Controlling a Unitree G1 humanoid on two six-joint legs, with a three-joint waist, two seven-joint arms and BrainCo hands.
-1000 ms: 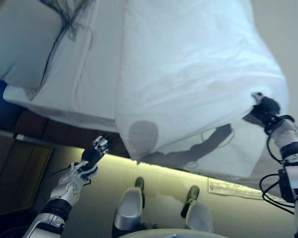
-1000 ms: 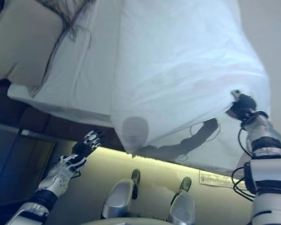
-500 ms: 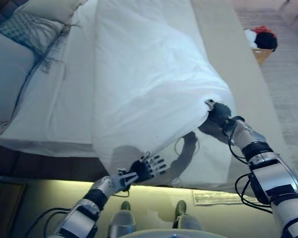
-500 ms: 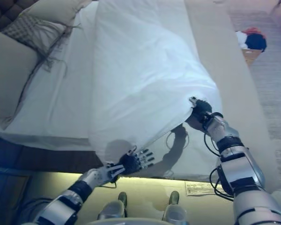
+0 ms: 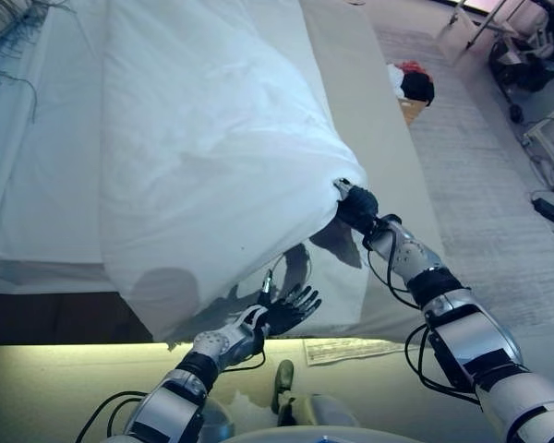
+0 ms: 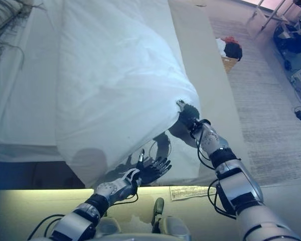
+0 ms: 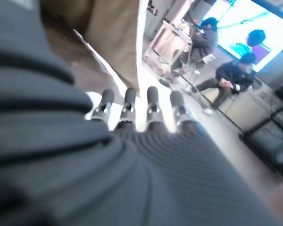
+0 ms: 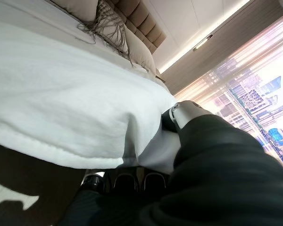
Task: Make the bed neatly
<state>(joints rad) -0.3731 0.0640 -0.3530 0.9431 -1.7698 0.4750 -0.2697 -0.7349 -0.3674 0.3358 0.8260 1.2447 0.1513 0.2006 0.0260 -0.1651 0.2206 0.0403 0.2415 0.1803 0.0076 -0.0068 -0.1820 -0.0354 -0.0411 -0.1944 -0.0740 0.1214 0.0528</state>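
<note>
A white duvet [image 5: 212,157] lies bunched along the bed over the white sheet [image 5: 37,185], and its near edge hangs over the bed's side. My right hand [image 5: 355,208] is shut on the duvet's right edge and holds it lifted off the mattress; the right wrist view shows its fingers curled under the hem [image 8: 99,160]. My left hand [image 5: 282,312] is open with fingers spread. It is just below the duvet's hanging edge at the bed's side and holds nothing.
A beige strip [image 5: 360,101] runs along the bed's right side. A basket of clothes [image 5: 411,88] stands on the carpet beyond it. A pillow's fringe [image 5: 9,28] shows at the far left. Seated people [image 7: 231,75] show in the left wrist view.
The camera has swung right. My left hand has moved across from the left to under the duvet's hanging edge. My right hand still holds the duvet's edge.
</note>
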